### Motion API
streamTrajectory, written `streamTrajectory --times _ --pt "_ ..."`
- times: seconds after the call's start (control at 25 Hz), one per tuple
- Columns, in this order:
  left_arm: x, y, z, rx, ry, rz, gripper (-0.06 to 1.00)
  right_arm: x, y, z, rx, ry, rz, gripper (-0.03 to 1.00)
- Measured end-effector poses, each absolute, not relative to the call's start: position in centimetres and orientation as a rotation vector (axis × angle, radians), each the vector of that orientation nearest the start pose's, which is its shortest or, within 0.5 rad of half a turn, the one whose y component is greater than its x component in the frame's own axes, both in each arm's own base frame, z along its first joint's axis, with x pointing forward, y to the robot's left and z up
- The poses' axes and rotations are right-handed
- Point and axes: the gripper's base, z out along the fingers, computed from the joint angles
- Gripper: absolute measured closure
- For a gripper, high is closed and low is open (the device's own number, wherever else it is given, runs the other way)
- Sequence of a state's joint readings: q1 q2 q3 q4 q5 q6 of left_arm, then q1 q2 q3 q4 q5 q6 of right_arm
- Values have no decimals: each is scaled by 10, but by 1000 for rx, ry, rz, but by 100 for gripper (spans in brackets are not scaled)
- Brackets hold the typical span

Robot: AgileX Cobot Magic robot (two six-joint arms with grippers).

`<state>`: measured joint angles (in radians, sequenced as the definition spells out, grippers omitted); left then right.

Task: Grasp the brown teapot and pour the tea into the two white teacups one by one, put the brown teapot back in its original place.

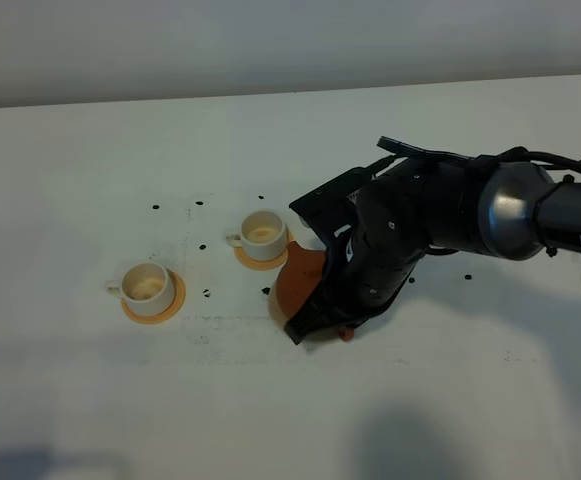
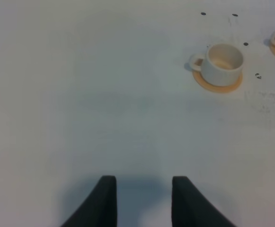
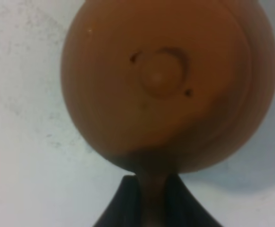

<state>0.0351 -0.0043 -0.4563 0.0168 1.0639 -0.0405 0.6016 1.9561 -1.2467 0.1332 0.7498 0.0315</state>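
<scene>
Now lidded brown teapot (image 3: pixel 165 85), handle (image 3: pixel 151 165) in right hand (image 3: pixel 151 189)

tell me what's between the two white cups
Just bare table with a few small black specks; the high view shows nothing standing between the left cup and the right cup.

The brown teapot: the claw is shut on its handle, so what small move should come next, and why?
Probably a short straight lift. The right gripper is shut on the handle of the brown teapot, which seems to rest on the table, and the nearer white teacup stands close beside it.
</scene>
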Motion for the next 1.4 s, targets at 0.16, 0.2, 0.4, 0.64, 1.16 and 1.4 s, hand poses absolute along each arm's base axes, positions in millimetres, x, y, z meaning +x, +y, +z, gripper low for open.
streamTrajectory --times 0.16,0.2,0.4,0.64,1.16,1.4 --pt "-1 1 265 -79 2085 17 64 308 221 154 -715 2862 235 88" --pt "-1 1 265 -79 2085 17 64 308 221 154 -716 2862 234 88" --pt "-1 1 265 -80 2085 16 64 308 220 156 -723 2854 229 88" --pt "-1 1 265 -80 2085 16 64 307 218 169 -734 2811 224 88" --pt "-1 1 265 -80 2085 16 64 313 213 177 -811 2742 108 88" --pt "-1 1 265 -81 2085 16 64 326 213 191 -827 2690 45 88"
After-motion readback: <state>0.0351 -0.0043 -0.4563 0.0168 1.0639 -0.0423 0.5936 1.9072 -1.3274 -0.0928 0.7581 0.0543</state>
